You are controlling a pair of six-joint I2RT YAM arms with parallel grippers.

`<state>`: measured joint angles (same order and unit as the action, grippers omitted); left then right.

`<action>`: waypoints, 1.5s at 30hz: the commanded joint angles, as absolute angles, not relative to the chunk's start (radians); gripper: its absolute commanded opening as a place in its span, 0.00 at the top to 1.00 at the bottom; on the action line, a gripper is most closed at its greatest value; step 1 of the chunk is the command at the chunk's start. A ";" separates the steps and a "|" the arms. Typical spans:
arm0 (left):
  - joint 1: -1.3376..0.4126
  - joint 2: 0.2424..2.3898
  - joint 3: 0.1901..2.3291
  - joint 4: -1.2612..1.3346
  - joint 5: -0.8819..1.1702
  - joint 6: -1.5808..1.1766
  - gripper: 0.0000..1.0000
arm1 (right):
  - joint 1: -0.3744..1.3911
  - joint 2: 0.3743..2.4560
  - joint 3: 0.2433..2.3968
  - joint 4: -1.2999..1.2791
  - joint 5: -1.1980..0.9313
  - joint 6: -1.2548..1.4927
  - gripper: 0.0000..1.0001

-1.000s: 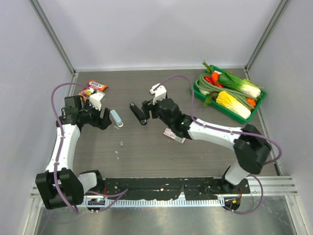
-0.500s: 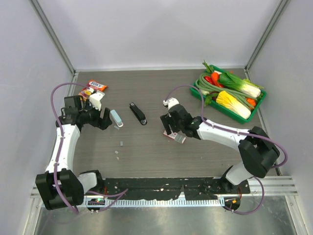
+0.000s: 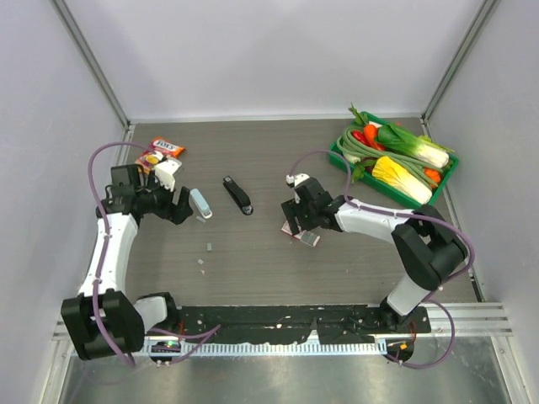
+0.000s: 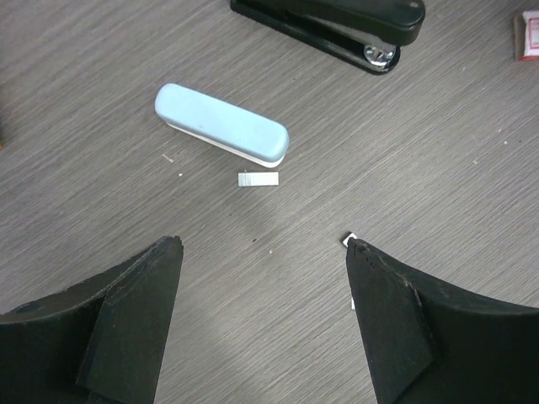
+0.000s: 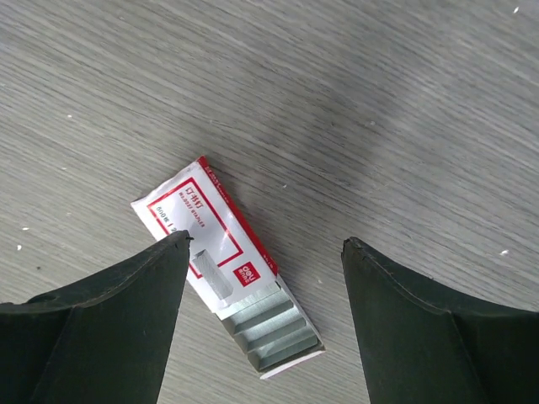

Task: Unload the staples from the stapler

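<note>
Stapler (image 4: 221,133) lies flat at far left, a loose staple strip (image 4: 258,179) just beside it; left gripper (image 4: 263,244) hovers open near both, right gripper (image 5: 265,239) open over the box (image 5: 189,215); advise closing across its narrow width, square and clear of the strip.

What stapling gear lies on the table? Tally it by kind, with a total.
Pale blue stapler: 1
Black stapler: 1
Loose staple strips: 4
Staple box: 1
Total: 7
</note>
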<state>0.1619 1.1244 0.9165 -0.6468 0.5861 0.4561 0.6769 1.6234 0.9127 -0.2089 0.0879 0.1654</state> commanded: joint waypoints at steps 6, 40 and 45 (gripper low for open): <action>0.152 1.319 0.971 -0.604 0.545 0.560 0.17 | 0.658 1.618 0.908 -0.078 0.014 0.216 0.23; 0.009 1.664 0.934 -0.459 0.462 1.109 0.20 | 0.768 1.618 0.799 0.023 -0.146 0.339 0.31; -0.031 1.684 0.942 -0.456 0.466 1.143 0.20 | 0.848 1.614 0.802 0.029 -0.118 0.385 0.32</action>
